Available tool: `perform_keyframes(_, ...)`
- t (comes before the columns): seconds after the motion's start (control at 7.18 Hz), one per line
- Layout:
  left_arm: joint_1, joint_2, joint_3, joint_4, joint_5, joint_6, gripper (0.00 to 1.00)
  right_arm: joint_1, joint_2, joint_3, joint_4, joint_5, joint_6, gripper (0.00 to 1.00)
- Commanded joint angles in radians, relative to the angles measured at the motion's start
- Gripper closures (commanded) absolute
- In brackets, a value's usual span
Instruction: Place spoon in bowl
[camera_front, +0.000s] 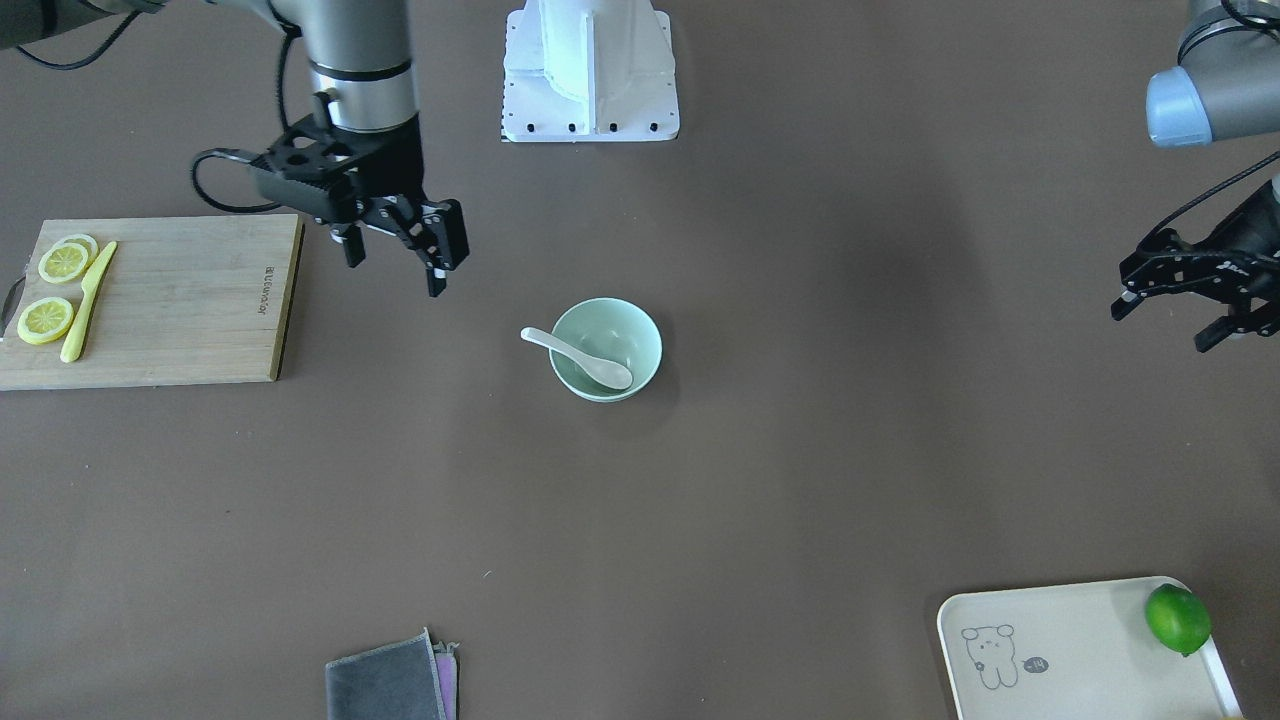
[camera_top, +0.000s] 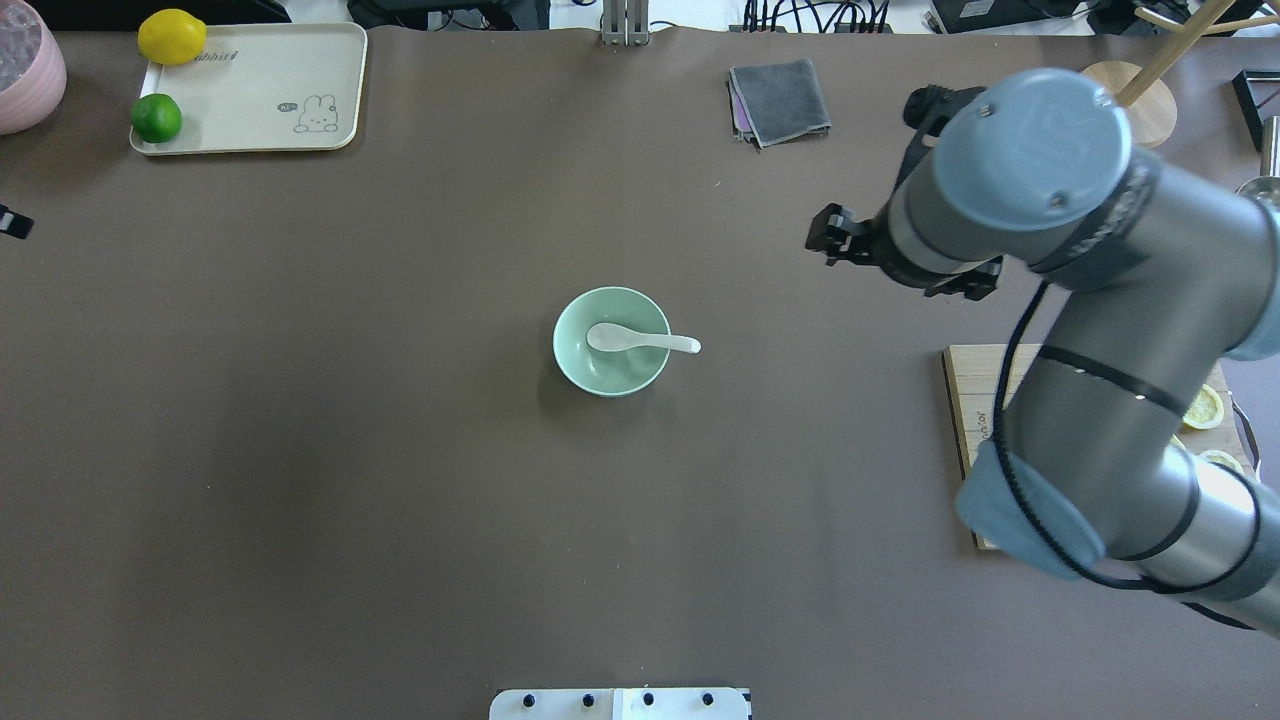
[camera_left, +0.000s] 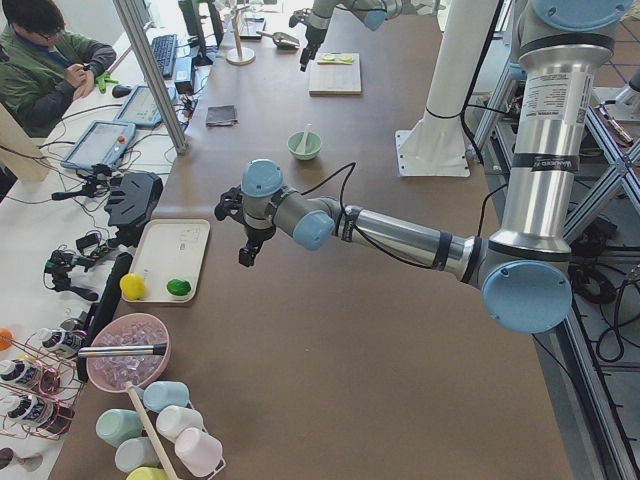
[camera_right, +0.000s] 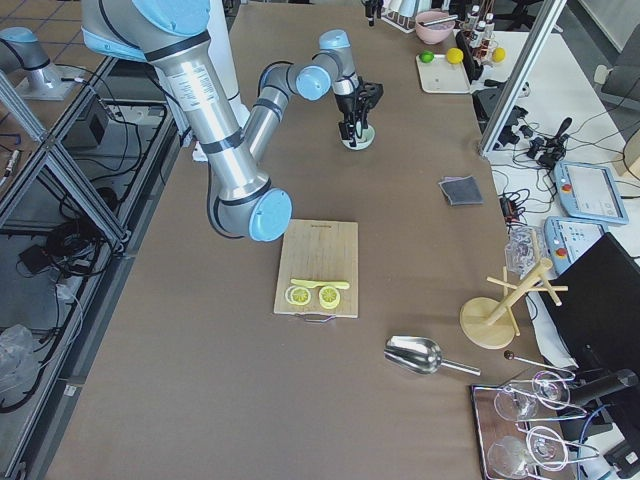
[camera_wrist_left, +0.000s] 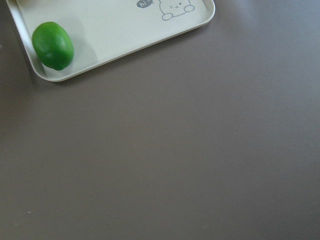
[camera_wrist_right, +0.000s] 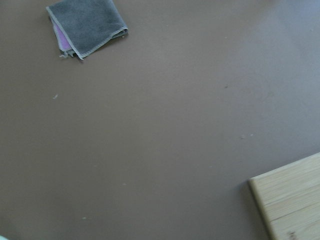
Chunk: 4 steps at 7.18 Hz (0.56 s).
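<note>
The white spoon (camera_front: 580, 358) lies in the mint-green bowl (camera_front: 640, 335) at the table's middle, scoop inside and handle sticking out over the rim. Both also show in the overhead view: the spoon (camera_top: 640, 341) and the bowl (camera_top: 600, 374). My right gripper (camera_front: 395, 277) is open and empty, raised above the table between the bowl and the cutting board. My left gripper (camera_front: 1160, 329) is open and empty, far off at the table's other side. Neither wrist view shows the bowl or spoon.
A wooden cutting board (camera_front: 180, 300) holds lemon slices (camera_front: 45, 320) and a yellow knife (camera_front: 88, 300). A cream tray (camera_front: 1080, 650) holds a lime (camera_front: 1178, 618). A grey cloth (camera_front: 388, 685) lies at the operators' edge. The robot base (camera_front: 590, 70) stands behind the bowl.
</note>
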Motion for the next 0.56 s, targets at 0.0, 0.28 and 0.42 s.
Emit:
perform_keyframes(0.0, -0.157, -0.013, -0.08, 0.358, -0.007, 0.29, 0.0, 0.226, -0.197, 0.063, -0.001, 0.192, -0.452, 0.0)
perform_keyframes(0.28, -0.222, 0.055, -0.073, 0.431, -0.007, 0.441, 0.01, 0.461, -0.376, 0.048, -0.001, 0.356, -0.905, 0.0)
perform_keyframes(0.42, -0.222, 0.11, -0.062, 0.433, -0.007, 0.44, 0.01, 0.591, -0.456, 0.007, 0.002, 0.478, -1.026, 0.0)
